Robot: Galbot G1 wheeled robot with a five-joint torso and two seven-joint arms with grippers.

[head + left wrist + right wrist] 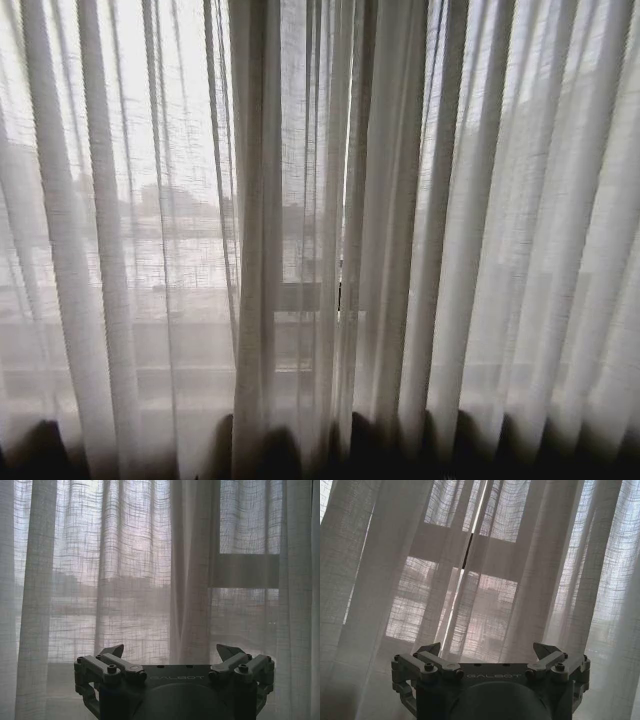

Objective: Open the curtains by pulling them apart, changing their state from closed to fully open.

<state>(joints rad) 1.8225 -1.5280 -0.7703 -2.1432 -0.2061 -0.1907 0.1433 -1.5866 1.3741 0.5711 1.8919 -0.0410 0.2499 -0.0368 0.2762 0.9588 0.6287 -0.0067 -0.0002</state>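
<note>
**Curtains drawn shut, both grippers held open before them**

The curtains (330, 230) hang closed across the whole head view, two sheer white panels falling in many upright pleats. Their inner edges meet near the middle, where a thin dark slit shows between them about halfway down. Through the cloth the window frame (295, 297) reads as a pale crossbar with an upright post, and a blurred outdoor scene lies beyond. The hem ends in a row of dark scallops along the floor line.

In the left wrist view, the left gripper (171, 652) faces the fabric with its fingers (114, 652) spread wide, holding nothing and clear of the cloth. A thick fold of curtain hangs straight ahead of it, with the frame's crossbar showing through beside that fold.

In the right wrist view, the right gripper (487, 651) is likewise spread apart and holding nothing. It points at the seam where the two panels meet, the narrow gap visible above it.
</note>
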